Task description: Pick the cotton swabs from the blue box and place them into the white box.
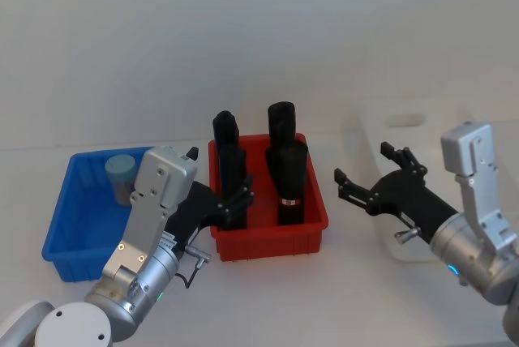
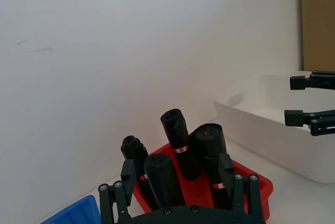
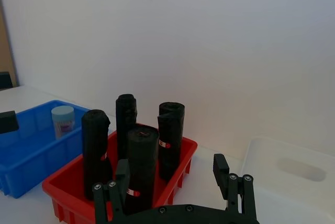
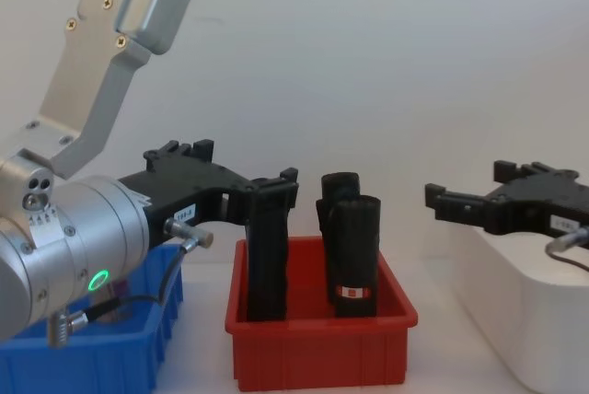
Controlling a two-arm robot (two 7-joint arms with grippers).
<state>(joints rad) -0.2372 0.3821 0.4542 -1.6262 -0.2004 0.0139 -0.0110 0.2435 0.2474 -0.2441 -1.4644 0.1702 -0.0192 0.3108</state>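
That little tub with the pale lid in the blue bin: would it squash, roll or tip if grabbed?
The cotton swabs tub looks like rigid plastic, so it probably won't squash. Short and upright in the blue box, it seems stable, but laid on its round side it may roll. Small for the bin, it is probably light.

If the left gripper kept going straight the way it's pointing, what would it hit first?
Most likely the nearest black roll in the red bin: the left wrist view shows it standing straight ahead, between the open fingers of the left gripper. How far off it is, I cannot tell.
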